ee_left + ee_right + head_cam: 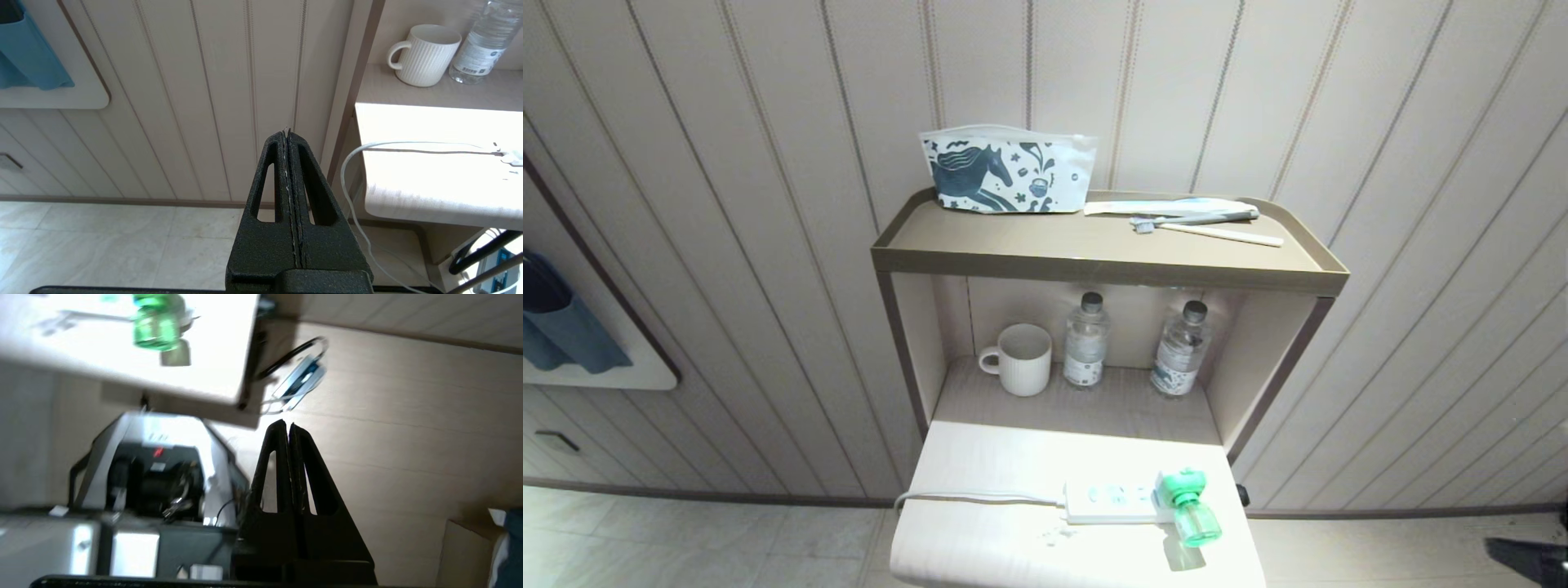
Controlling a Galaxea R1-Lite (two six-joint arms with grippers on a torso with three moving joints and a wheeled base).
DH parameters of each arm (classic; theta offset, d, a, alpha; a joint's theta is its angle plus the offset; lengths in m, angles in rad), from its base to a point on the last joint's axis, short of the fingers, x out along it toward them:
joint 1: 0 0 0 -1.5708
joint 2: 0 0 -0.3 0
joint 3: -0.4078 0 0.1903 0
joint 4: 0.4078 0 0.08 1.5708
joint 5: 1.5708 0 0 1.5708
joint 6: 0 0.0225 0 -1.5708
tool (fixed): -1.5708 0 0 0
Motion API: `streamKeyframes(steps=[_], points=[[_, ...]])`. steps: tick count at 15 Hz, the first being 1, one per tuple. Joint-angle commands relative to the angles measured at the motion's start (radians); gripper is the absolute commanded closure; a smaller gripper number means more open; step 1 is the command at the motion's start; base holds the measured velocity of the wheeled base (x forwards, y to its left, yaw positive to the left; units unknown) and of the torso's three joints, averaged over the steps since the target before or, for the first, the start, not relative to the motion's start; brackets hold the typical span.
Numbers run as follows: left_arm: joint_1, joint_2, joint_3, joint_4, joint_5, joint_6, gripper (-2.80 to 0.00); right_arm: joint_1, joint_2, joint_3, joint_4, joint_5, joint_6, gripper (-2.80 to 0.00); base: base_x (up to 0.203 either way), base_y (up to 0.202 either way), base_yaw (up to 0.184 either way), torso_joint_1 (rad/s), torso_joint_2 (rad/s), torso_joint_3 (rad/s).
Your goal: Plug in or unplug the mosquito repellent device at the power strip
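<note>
The mosquito repellent device [1188, 506], a white-and-green head with a translucent green bottle, sits at the right end of the white power strip [1107, 501] on the bright white tabletop [980, 465]; it seems plugged into the strip's end. The strip's cord [976, 496] runs left and over the table edge. In the right wrist view the device [156, 323] shows on the tabletop, well away from my right gripper [287, 426], which is shut and empty, low beside the table over the floor. My left gripper [287, 132] is shut and empty, parked left of the table, facing the wall.
Behind the tabletop a shelf unit [1094, 261] holds a white mug [1018, 359] and two clear water bottles [1085, 341] [1180, 349]. On top lie a patterned pouch [1006, 169] and toothbrushes [1201, 222]. The robot base [151, 477] stands in front of the table.
</note>
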Motion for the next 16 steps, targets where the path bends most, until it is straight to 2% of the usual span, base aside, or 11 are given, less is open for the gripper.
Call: streamKeyframes(steps=[1, 2, 4, 6, 8, 10, 12, 13, 15, 16], points=[[0.000, 0.000, 0.000, 0.000, 0.000, 0.000, 0.00, -0.010, -0.220, 0.120, -0.011, -0.100, 0.043, 0.00, 0.000, 0.000, 0.000, 0.000, 0.00, 0.000], [0.000, 0.000, 0.000, 0.000, 0.000, 0.000, 0.00, -0.044, -0.284, 0.199, -0.032, -0.132, 0.073, 0.00, 0.000, 0.000, 0.000, 0.000, 0.00, 0.000], [0.000, 0.000, 0.000, 0.000, 0.000, 0.000, 0.00, -0.189, -0.368, 0.302, -0.066, -0.157, 0.084, 0.00, 0.000, 0.000, 0.000, 0.000, 0.00, 0.000], [0.000, 0.000, 0.000, 0.000, 0.000, 0.000, 0.00, -0.282, -0.495, 0.386, -0.116, -0.160, -0.010, 0.00, 0.000, 0.000, 0.000, 0.000, 0.00, 0.000], [0.000, 0.000, 0.000, 0.000, 0.000, 0.001, 0.00, -0.345, -0.626, 0.485, -0.224, -0.157, -0.156, 0.00, 0.000, 0.000, 0.000, 0.000, 0.00, 0.000], [0.000, 0.000, 0.000, 0.000, 0.000, 0.002, 0.00, -0.370, -0.653, 0.580, -0.459, -0.135, -0.237, 0.00, 0.000, 0.000, 0.000, 0.000, 0.00, 0.000], [0.000, 0.000, 0.000, 0.000, 0.000, 0.002, 0.00, -0.379, -0.650, 0.667, -0.662, -0.033, -0.353, 0.00, 0.000, 0.000, 0.000, 0.000, 0.00, 0.000], [0.000, 0.000, 0.000, 0.000, 0.000, 0.002, 0.00, -0.384, -0.650, 0.698, -0.715, -0.013, -0.420, 0.00, 0.000, 0.000, 0.000, 0.000, 0.00, 0.000], [0.000, 0.000, 0.000, 0.000, 0.000, 0.002, 0.00, -0.390, -0.650, 0.704, -0.727, 0.023, -0.449, 0.00, 0.000, 0.000, 0.000, 0.000, 0.00, 0.000], [0.000, 0.000, 0.000, 0.000, 0.000, 0.002, 0.00, -0.390, -0.650, 0.704, -0.728, 0.067, -0.462, 0.00, 0.000, 0.000, 0.000, 0.000, 0.00, 0.000]])
